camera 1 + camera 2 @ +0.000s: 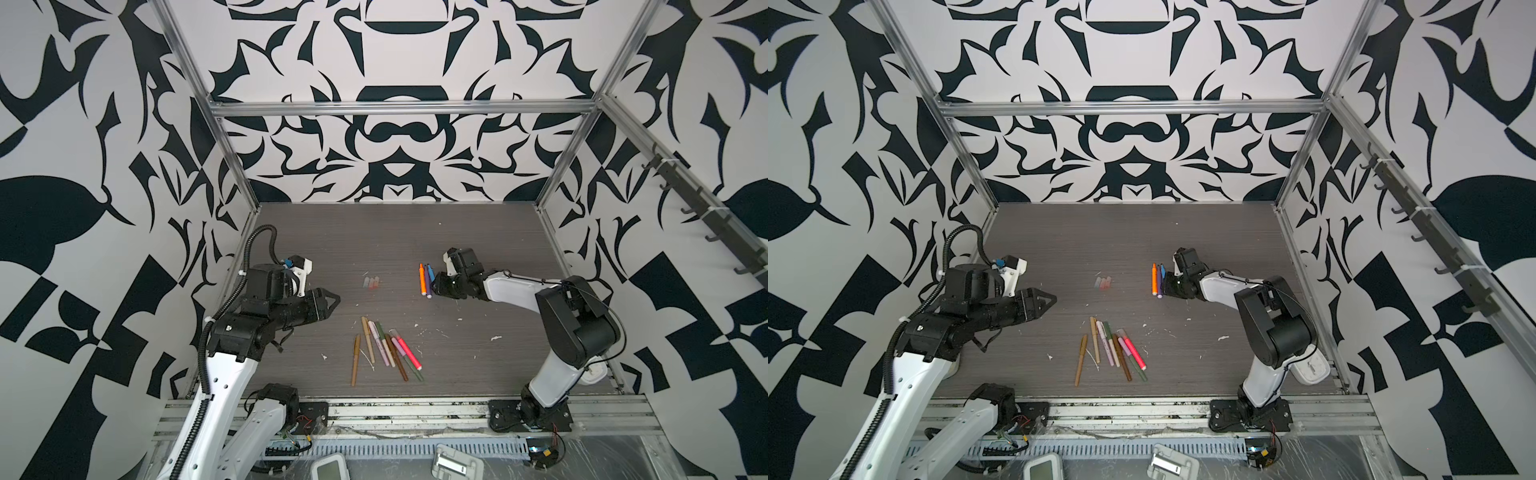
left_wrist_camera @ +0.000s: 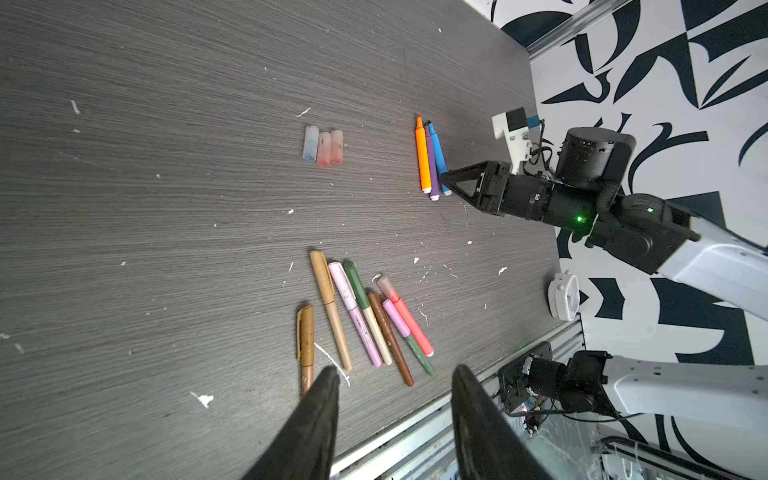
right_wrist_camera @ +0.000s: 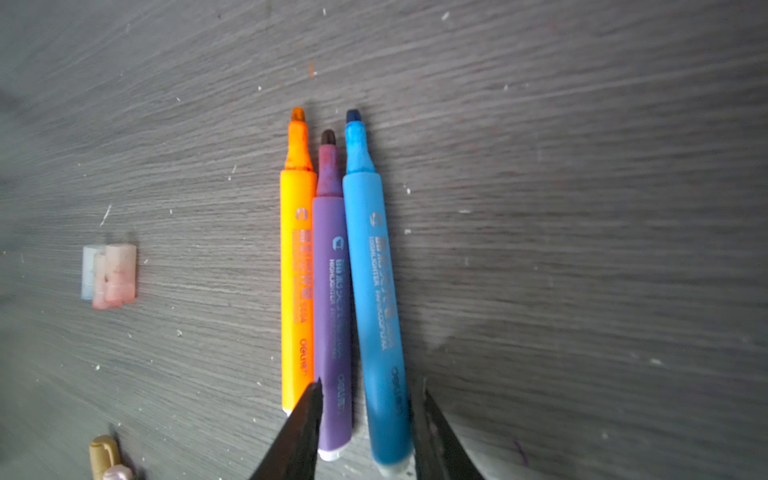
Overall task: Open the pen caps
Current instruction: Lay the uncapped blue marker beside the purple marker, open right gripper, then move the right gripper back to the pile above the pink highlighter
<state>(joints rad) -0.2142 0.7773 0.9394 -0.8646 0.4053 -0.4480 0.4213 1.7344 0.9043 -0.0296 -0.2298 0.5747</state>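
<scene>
Now R pincer (image 3: pixel 370 384) parted astride blue pen (image 3: pixel 374 270) end; L pincer (image 2: pixel 395 369) spread, empty.

orange pen (image 3: pixel 296 291), purple pen (image 3: pixel 330 311), blue pen (image 3: pixel 376 299), grey table (image 3: pixel 582 208).

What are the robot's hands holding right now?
Nothing. The left gripper is open and empty; the right gripper stands open around the back end of the blue highlighter.

You can read the brand "deli" near the back end of the orange pen (image 3: pixel 297 291), the purple pen (image 3: pixel 332 311) and the blue pen (image 3: pixel 376 311). The purple and blue barrels also say "HIGHLIGHTER"; their other print is too blurred to read.
</scene>
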